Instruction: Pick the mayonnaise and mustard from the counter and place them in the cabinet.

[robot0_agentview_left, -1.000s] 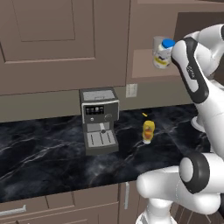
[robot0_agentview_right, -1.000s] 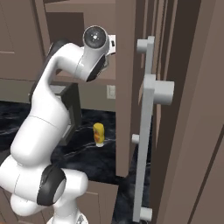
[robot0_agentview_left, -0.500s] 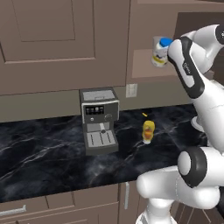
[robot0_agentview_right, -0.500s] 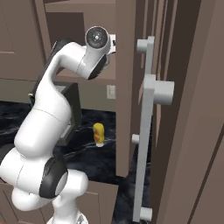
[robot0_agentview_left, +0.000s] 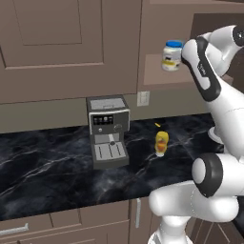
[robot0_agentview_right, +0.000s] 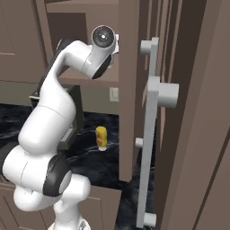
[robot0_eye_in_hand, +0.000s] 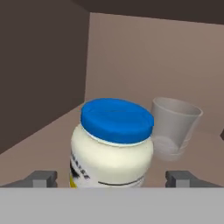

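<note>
While the gripper [robot0_eye_in_hand: 111, 178] stood open, fingers [robot0_eye_in_hand: 41, 178] clear, the squat white blue-lidded mayonnaise [robot0_eye_in_hand: 111, 146] sat well in from the cabinet [robot0_agentview_left: 159, 78] shelf's front edge; the mustard [robot0_agentview_left: 161, 143] stood mid-counter [robot0_agentview_left: 43, 167].

Blue-lidded mayonnaise [robot0_eye_in_hand: 111, 146] upright on cabinet [robot0_agentview_left: 157, 76] shelf; yellow mustard [robot0_agentview_left: 162, 143] upright on counter [robot0_agentview_left: 47, 167].

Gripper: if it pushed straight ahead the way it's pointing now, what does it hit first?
Most likely the mayonnaise: it stands upright on the cabinet shelf between the open gripper fingers. A clear cup sits behind and beside it; depth is unclear.
</note>
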Motion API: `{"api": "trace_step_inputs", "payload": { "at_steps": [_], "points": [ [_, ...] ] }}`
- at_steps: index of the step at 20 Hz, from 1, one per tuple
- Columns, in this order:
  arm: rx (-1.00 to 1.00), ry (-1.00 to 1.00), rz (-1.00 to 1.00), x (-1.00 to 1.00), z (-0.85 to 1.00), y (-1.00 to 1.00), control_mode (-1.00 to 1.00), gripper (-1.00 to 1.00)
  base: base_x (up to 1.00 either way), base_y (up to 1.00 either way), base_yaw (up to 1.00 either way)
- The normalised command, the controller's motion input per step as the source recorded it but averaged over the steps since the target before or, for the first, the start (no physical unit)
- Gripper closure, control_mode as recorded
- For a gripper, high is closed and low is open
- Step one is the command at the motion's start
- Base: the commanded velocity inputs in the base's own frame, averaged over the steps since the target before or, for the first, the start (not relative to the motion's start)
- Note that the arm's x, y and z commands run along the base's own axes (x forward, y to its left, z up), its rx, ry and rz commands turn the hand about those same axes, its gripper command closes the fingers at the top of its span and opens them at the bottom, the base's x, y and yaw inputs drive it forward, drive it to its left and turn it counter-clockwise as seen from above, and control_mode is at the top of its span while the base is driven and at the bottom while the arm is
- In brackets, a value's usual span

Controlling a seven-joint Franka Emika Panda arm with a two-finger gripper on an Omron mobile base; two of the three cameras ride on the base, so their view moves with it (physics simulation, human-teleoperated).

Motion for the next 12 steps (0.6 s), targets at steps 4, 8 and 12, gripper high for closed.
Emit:
{"api": "trace_step_inputs", "payload": {
  "at_steps": [4,8,12],
  "points": [
    [0.05,0.0,0.03,0.0,0.0,0.0,-1.0,-1.0,0.0,0.0,0.0],
    [0.02,0.0,0.04,0.0,0.0,0.0,-1.0,-1.0,0.0,0.0,0.0],
    [0.02,0.0,0.04,-0.04,0.01,0.0,-1.0,-1.0,0.0,0.0,0.0]
  ]
}}
